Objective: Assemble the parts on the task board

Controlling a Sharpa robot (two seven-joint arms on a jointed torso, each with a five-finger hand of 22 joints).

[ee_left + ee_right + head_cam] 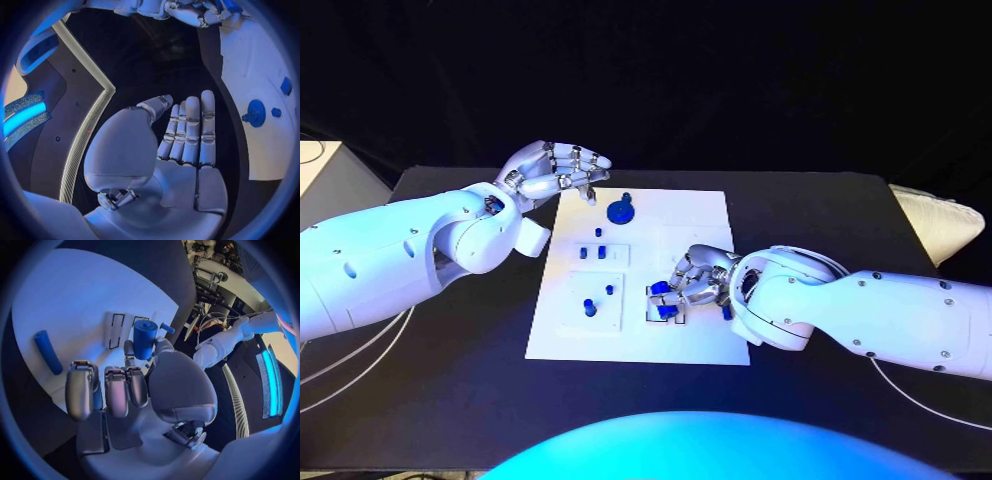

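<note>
A blue cylindrical part is pinched in the right robot hand above the white rectangular task board on the black counter — the left robot hand, fingers straight and held together, is kept empty at the board's far left corner.

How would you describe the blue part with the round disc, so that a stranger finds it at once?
Start from the white task board in the middle of the black table. Look at its far edge, beside the left hand. There lies the blue disc part, the largest round piece, apart from the small blue parts nearer the right hand.
</note>
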